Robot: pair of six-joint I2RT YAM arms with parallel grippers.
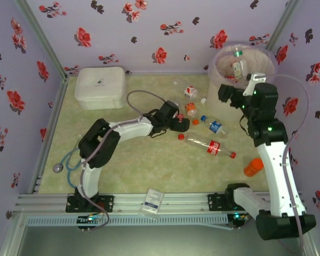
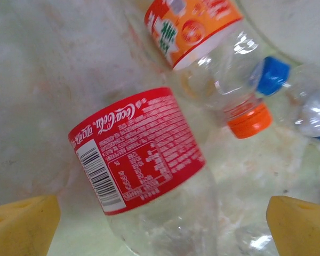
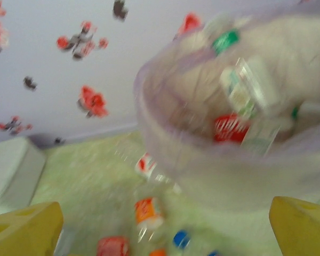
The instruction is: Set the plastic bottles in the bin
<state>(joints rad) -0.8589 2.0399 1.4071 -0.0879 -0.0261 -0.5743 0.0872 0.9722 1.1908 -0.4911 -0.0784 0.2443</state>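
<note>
Now left hand (image 2: 162, 226) gapes over a red-labelled bottle (image 2: 138, 152), right hand (image 3: 164, 221) released beside the bin (image 3: 213, 181)

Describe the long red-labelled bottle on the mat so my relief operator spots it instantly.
Start at the big translucent bin in the far right corner and come forward, past the small bottles in front of it. Next lies the long clear bottle, flat on its side. Unlike its shorter neighbours, it has a red label mid-body and a red cap at its right end.
</note>
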